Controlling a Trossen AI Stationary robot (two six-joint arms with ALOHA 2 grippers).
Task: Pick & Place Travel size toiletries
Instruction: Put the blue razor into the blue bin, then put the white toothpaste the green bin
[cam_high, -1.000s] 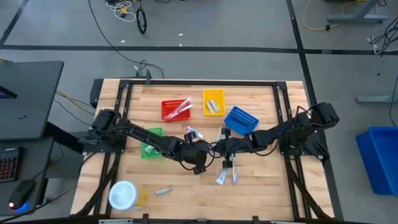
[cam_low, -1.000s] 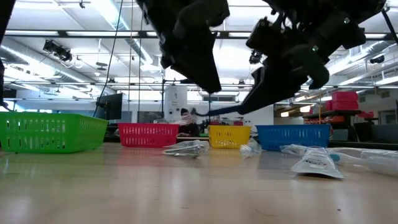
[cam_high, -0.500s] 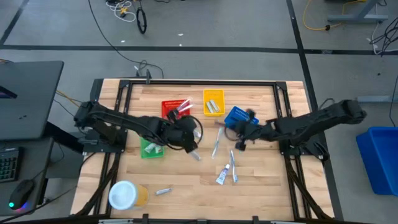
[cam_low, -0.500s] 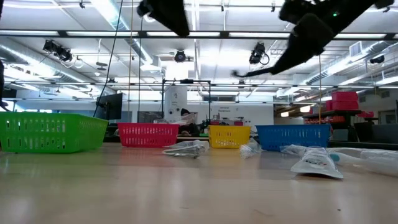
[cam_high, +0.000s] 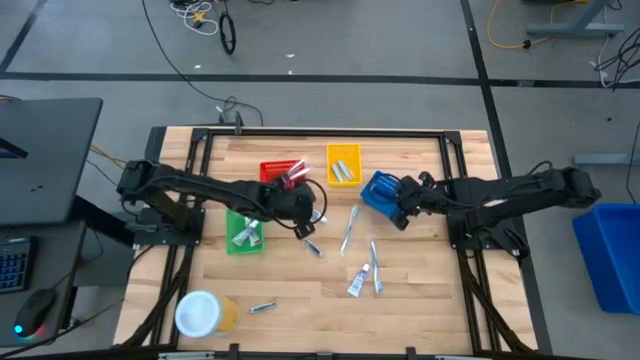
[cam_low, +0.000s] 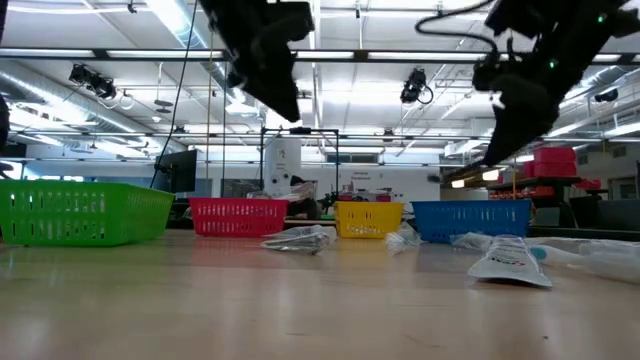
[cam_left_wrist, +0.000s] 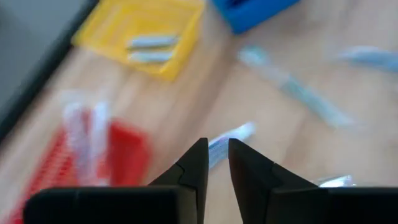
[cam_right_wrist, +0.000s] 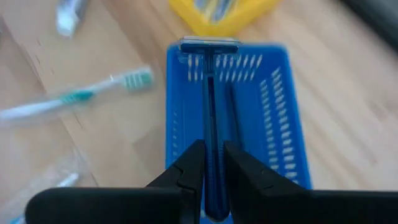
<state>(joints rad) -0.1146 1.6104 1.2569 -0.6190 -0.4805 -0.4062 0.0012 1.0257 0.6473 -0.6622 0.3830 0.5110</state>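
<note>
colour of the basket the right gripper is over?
Blue basket, clearest in the right wrist view; the right gripper holds a razor above it.

Blue razor (cam_right_wrist: 209, 124) (blue basket (cam_right_wrist: 273, 118))

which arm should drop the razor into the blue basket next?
Right, most likely. The right pincer is shut on the dark-handled razor, directly over the blue plastic basket. The left pincer sits near the red plastic basket, farther from it.
</note>
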